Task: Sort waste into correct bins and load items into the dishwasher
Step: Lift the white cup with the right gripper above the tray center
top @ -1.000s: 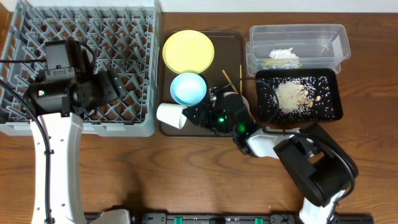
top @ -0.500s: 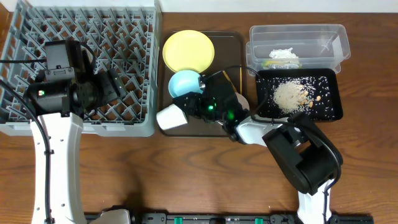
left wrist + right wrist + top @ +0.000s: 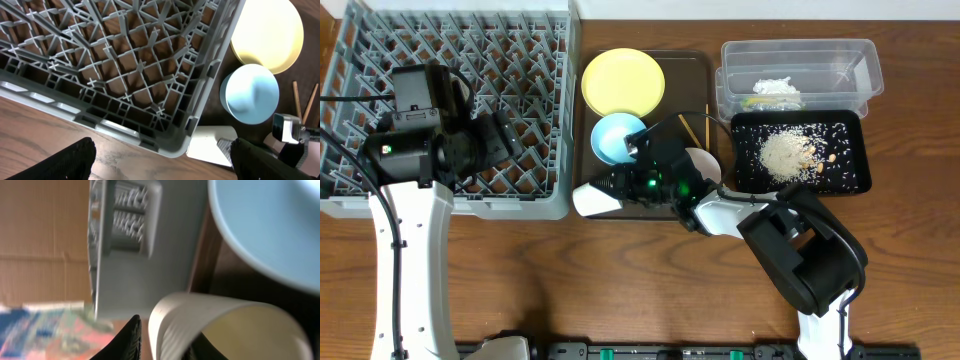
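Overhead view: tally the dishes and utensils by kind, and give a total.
Plate: 1
Bowls: 2, a blue bowl and a white bowl
Cup: 1
Chopsticks: 2
Total: 6

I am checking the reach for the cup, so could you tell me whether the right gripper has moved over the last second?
Yes. The right gripper has moved left across the brown tray toward the grey dish rack, reaching the white cup.
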Controlling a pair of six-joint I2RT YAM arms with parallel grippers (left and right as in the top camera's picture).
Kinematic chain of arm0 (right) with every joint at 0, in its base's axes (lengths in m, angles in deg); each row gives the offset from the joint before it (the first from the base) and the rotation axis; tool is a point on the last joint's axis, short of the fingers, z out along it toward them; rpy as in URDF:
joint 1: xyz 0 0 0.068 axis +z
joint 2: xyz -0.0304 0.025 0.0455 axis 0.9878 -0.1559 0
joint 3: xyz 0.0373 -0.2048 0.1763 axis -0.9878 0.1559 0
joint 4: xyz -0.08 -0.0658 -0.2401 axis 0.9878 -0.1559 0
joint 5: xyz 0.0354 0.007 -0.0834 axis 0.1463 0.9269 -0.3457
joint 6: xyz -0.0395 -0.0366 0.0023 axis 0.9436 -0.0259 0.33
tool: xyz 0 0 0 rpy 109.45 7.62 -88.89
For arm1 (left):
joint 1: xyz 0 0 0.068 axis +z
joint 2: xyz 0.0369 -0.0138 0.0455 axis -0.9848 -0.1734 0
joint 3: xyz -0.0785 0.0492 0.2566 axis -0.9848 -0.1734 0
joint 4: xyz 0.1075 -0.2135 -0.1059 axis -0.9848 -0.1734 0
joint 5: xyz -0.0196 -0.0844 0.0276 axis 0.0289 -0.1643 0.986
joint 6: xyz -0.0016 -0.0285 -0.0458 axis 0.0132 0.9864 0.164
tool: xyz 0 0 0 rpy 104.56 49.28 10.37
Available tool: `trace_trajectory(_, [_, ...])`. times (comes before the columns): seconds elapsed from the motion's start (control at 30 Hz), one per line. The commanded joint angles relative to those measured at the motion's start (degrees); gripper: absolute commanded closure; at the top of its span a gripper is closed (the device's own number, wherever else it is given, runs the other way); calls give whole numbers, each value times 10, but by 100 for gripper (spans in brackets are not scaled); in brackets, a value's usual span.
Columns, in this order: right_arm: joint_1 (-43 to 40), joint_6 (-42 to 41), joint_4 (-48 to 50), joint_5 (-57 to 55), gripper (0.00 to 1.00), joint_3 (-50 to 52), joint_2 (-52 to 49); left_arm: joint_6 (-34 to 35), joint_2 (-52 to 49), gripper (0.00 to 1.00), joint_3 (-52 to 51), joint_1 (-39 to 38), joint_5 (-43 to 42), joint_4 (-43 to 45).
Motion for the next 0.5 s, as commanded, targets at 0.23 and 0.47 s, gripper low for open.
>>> trace_trajectory(0.23, [3,49,-32,66,99,-5,-7,3,-1,12,-3,1,-1,-1])
trace_trajectory(0.47, [-37,33,29,112,99,-5,10,3,-1,12,-3,1,-3,-1])
